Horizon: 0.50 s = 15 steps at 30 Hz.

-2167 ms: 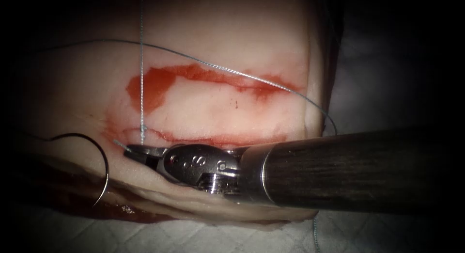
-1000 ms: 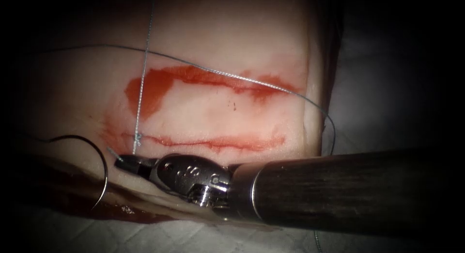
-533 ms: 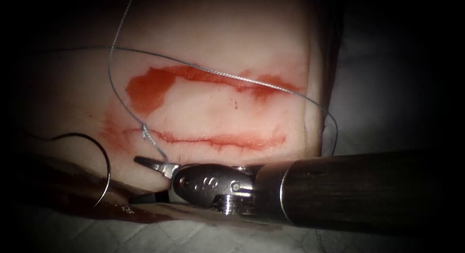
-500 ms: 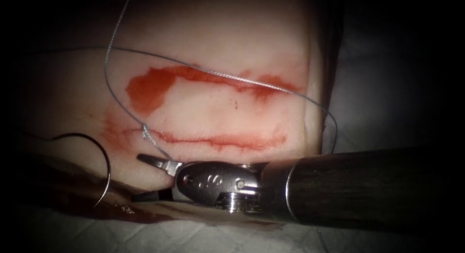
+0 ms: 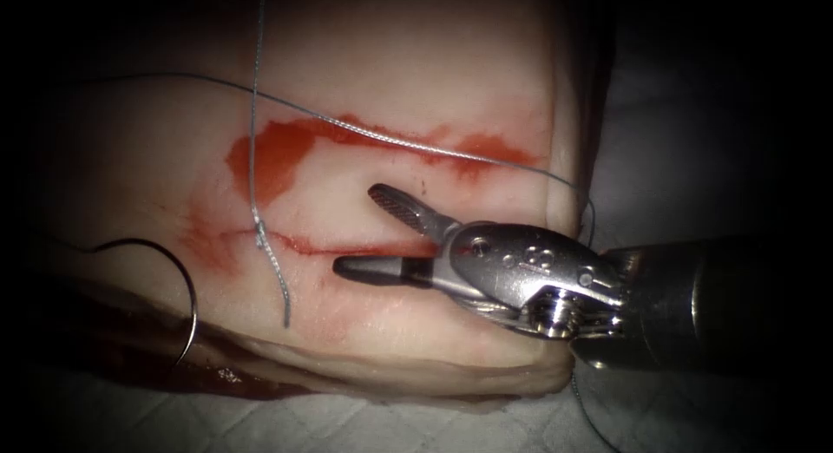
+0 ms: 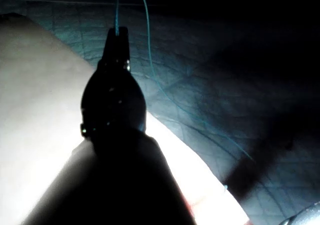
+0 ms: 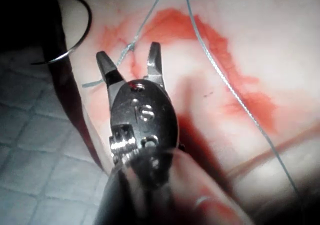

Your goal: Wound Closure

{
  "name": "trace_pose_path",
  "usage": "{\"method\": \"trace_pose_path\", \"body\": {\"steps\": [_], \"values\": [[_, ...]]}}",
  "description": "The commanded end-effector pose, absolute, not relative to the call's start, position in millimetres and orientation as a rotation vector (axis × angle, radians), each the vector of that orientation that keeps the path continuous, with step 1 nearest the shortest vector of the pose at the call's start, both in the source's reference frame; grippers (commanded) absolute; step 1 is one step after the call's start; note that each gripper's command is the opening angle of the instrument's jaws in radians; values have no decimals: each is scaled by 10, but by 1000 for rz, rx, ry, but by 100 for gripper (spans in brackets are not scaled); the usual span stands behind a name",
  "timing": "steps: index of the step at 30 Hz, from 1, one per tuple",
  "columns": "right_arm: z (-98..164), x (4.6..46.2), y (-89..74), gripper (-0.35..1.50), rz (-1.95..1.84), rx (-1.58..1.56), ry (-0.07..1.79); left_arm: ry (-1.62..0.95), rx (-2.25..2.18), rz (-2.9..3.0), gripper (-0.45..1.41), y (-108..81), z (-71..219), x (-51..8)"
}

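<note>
Gaping, empty: right tool point(image 5: 356, 229) over cut point(image 5: 364, 246). Left tool point(image 6: 117, 35) pinching thread point(image 5: 252, 141) taut toward twelve o'clock. Needle point(image 5: 178, 279) free at eight o'clock, on tissue point(image 5: 416, 71) by the near edge.

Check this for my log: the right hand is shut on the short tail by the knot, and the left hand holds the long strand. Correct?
No: the endoscope view shows the right hand open, holding nothing; the short tail lies loose. The left hand does hold the long strand. The needle lies left of the cut.
</note>
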<state>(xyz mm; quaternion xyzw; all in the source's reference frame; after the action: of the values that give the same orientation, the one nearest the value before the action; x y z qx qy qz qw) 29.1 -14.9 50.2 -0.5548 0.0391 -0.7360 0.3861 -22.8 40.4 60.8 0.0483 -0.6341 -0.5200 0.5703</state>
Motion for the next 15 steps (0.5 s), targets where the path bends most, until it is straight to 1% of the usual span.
{"method": "trace_pose_path", "body": {"steps": [1, 2, 4, 5, 6, 11, 15], "values": [[512, 302, -145, 120, -1855, -1397, 104, -1500, 131, -1215, -45, 407, 612, -242], [520, 317, -138, 113, -1806, -1364, 111, -1516, 159, -1219, -45, 403, 612, -259], [523, 323, -137, 111, -1792, -1361, 125, -1518, 157, -1224, -45, 403, 610, -262], [532, 342, -133, 116, -1779, -1377, 182, -1522, 169, -1227, -45, 401, 604, -268], [535, 351, -132, 118, -1765, -1380, 216, -1522, 173, -1227, -45, 401, 602, -269], [561, 384, -128, 120, -1702, -1347, 247, -1519, 179, -1232, -45, 395, 593, -259], [583, 394, -132, 121, -1678, -1322, 261, -1513, 156, -1210, -45, 390, 588, -256]]}}
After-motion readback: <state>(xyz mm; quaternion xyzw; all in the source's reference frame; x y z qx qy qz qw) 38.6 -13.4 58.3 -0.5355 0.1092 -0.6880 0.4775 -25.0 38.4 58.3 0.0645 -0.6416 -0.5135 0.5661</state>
